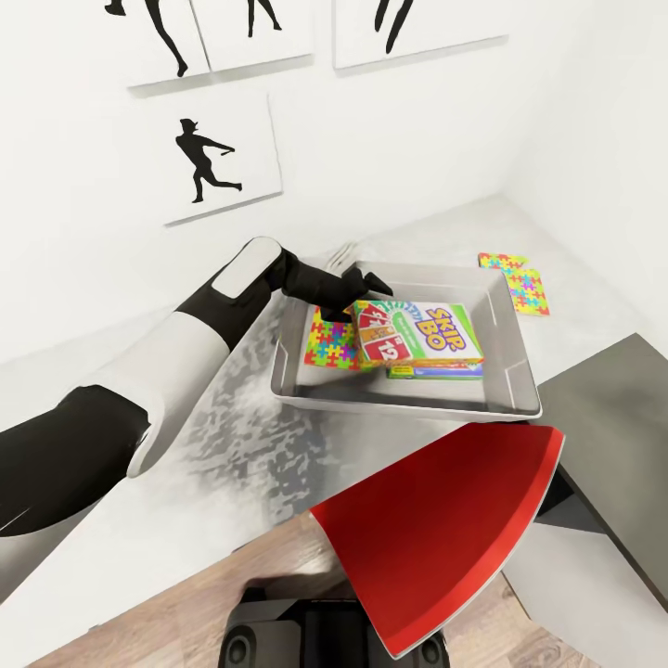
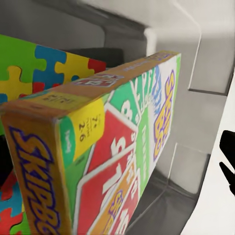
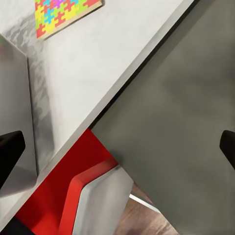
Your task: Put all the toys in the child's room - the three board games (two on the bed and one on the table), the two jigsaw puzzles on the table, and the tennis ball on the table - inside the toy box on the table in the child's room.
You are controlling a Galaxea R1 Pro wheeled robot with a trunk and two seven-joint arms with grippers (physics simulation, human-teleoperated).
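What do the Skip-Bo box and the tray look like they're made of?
Skip-Bo box: printed cardboard by the look, with sharp folded edges and slightly glossy graphics. Toy box: probably moulded plastic, with a smooth matte grey surface, rounded rim and sloping walls. It's a render, so both are guesses.

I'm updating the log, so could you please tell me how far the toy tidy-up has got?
Done: a jigsaw puzzle and a flat box under the Skip-Bo already lie in the toy box. In hand: the left claw is at the Skip-Bo box, over the toy box; whether it grips it I cannot tell. Left: a second jigsaw puzzle lies on the table beyond the box. I cannot judge the other toys.
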